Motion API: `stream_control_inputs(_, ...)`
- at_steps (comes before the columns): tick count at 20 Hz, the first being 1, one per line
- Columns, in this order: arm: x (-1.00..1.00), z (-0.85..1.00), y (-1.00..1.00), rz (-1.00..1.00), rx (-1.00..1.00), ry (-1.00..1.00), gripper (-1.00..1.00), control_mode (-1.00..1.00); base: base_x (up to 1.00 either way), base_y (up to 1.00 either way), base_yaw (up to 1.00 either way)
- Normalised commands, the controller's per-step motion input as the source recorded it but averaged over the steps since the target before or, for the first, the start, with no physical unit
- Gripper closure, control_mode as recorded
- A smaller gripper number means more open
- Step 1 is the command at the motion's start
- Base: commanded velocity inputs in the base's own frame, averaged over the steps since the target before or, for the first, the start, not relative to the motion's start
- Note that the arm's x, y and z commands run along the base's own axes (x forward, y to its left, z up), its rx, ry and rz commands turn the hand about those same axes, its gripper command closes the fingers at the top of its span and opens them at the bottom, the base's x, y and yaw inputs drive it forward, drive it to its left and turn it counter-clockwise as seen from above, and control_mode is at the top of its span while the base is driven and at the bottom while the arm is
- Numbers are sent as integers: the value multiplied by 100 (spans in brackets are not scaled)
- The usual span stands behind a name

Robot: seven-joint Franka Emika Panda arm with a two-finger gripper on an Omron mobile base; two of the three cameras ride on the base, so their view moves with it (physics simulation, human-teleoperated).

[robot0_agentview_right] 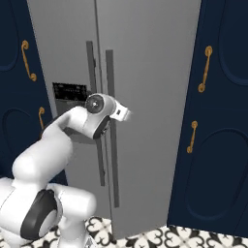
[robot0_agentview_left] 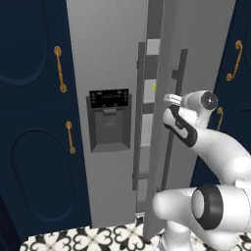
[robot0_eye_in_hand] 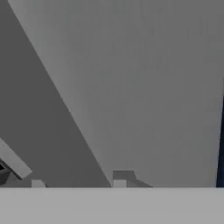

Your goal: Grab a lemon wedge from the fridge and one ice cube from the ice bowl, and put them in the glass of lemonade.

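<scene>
- Listing from the left of the left base view: navy cabinet [robot0_agentview_left: 34, 122] with two gold handles [robot0_agentview_left: 60, 69], shut, no part in the task.
- Fridge [robot0_agentview_left: 108, 59]: tall, grey, two doors. Left door carries the dark dispenser panel [robot0_agentview_left: 109, 120] and appears shut. Right door [robot0_agentview_left: 196, 49] stands ajar, showing a narrow slot of pale shelving between the two doors.
- Bar handles: left handle [robot0_agentview_left: 138, 117] and right handle [robot0_agentview_left: 175, 122], both long, vertical and grey.
- Lemon wedge [robot0_agentview_left: 154, 87]: a small yellow spot inside the slot, at upper-shelf height; too small to confirm shape, judged to be the wedge, not yet taken out.
- Gripper [robot0_agentview_left: 170, 98]: at the end of the white arm [robot0_agentview_left: 215, 142], close against the right door near its handle, at about the height of the yellow spot. Whether the jaws are released or clenched cannot be told, and nothing can be seen held between them. The hand view gives tilted grey door panels with the finger tips [robot0_eye_in_hand: 124, 177] at its bottom edge.
- Navy cabinet on the far right [robot0_agentview_left: 240, 98], gold handle [robot0_agentview_left: 236, 61], shut.
- Progress, as a judgement: early. The door is only part open; widening it, fetching the wedge, fetching the ice cube and dropping both in the lemonade all remain.
</scene>
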Motion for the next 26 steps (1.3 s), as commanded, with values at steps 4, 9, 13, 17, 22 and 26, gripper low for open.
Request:
stream_control_inputs(4, -96, 20, -100, -14, 20, 0, 100, -100, 0, 0, 0)
stream_control_inputs(9, -87, 15, -100, -14, 19, 0, 100, -100, 0, 0, 0)
stream_control_inputs(13, -80, 16, -100, -14, 16, 0, 100, -100, 0, 0, 0)
stream_control_inputs(17, -69, 12, -91, -15, 13, 1, 100, -100, 0, 0, 0)
stream_control_inputs(22, -27, 37, -24, -12, 0, 13, -100, -100, 0, 0, 0)
stream_control_inputs(26, -87, 98, 4, 0, 0, -2, -100, -100, 0, 0, 0)
